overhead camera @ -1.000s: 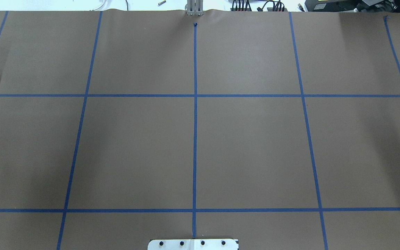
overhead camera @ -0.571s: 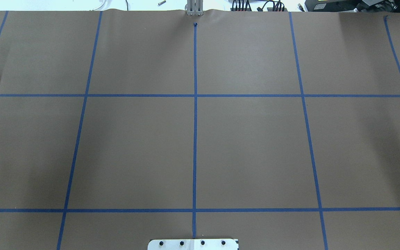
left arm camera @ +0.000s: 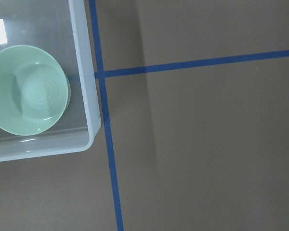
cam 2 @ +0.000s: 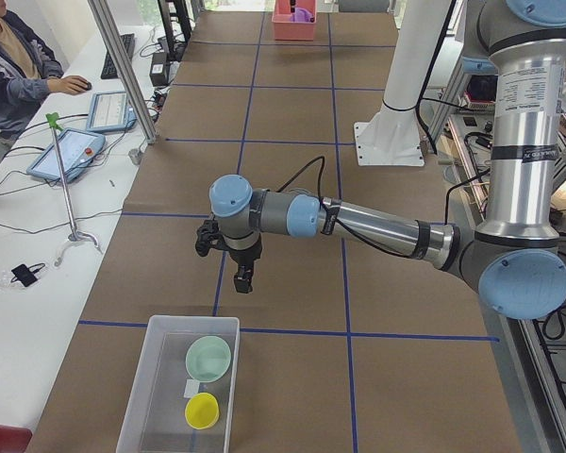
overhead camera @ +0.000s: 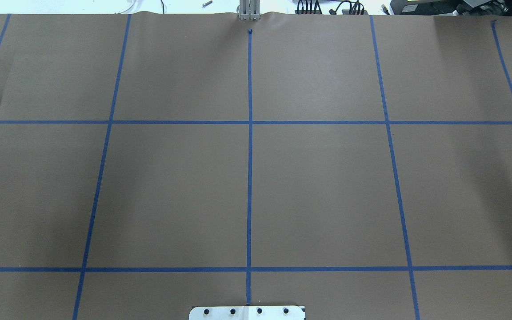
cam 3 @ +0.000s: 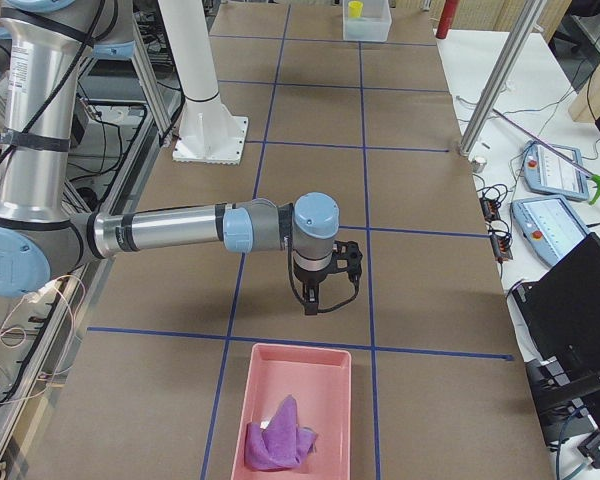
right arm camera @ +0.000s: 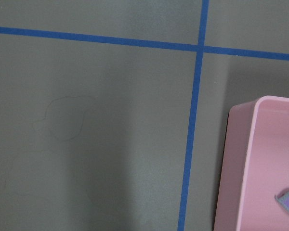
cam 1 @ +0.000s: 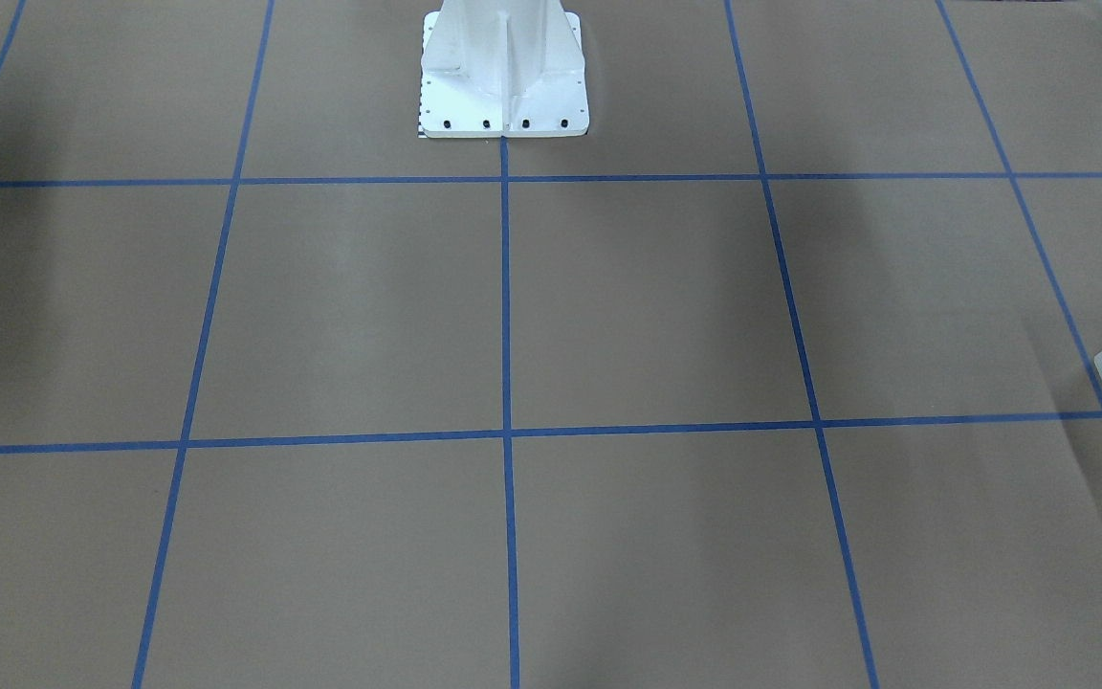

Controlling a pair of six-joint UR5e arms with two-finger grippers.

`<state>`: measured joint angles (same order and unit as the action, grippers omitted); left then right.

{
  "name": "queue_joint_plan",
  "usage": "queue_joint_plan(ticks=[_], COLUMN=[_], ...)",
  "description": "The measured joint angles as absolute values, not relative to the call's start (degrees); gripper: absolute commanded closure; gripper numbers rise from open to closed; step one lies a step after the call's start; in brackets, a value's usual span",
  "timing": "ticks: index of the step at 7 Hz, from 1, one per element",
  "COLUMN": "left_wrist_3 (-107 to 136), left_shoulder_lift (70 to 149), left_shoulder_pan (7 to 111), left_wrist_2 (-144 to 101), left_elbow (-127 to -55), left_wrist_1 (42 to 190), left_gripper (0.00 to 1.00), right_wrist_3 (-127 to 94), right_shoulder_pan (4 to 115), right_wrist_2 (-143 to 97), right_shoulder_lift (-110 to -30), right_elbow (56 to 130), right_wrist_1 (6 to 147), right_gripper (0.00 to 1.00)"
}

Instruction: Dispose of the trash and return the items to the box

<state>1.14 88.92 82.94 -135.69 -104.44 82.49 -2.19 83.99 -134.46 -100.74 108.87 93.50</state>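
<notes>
nothing had shifted in the overhead view from a second back, same brown paper, same blue tape grid. left gripper hung over the paper just past the far end of the box, and right gripper hung near the pink tray. only the side views caught them, and both stood wide open and carried nothing. box sat at the table's left end with green bowl and yellow cup inside, and purple cloth lay in the tray. looked to me like the tail end of the job, and the next move probably called for drawing both arms up and home. box corner ran close under the left wrist, so a straight lift first made sense, with plenty of open paper toward the middle.
</notes>
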Motion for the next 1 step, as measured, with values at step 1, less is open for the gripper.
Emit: queue_joint_plan(ticks=[1], left_wrist_3=[1.18], left_shoulder_lift=[88.89], left_shoulder_pan=[82.99], left_wrist_2=[-135.64], left_elbow=[-104.54], left_wrist_1=[82.57], left_gripper=[0.02], right_wrist_3=[-2.14], right_shoulder_pan=[83.87], right_wrist_2=[-134.45], right_shoulder_lift=[-100.39], right_elbow=[108.91], right_wrist_1=[93.51], right_gripper=[0.00])
